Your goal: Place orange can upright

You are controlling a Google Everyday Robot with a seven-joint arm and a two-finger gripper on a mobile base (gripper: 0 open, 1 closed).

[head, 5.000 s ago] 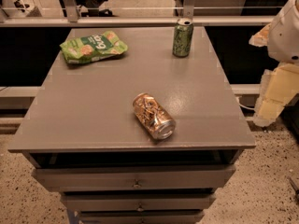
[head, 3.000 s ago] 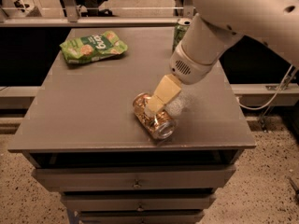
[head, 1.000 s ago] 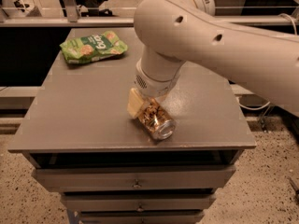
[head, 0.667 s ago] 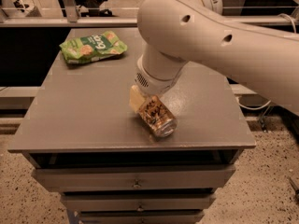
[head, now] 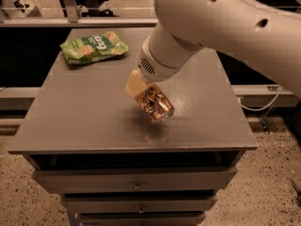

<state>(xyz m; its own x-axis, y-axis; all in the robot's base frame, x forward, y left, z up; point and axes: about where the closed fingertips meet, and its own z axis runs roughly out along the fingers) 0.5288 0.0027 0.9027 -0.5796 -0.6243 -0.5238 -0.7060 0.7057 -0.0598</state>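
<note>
Since the frame before, the orange can (head: 159, 107) has come up a little off the table (head: 84, 117). It lay on the top then, and now we see it hang tilted between the jaws, its silver end pointing down toward the front edge, with a dim reflection on the surface right beneath it. Our gripper (head: 146, 94) has its jaws closed on the can's upper half. One cream finger (head: 135, 84) shows on the side of the can toward the snack bag, and the other is hidden behind the can. Above the jaws the thick white arm (head: 225, 22) sweeps up to the right and covers the far right part of the table, so we cannot see what stands there. Back and to the left of the jaws, well apart from them, a green snack bag (head: 94, 46) lies flat near the far left corner. Below the jaws, past the front edge, the drawer fronts (head: 136, 180) face us.
</note>
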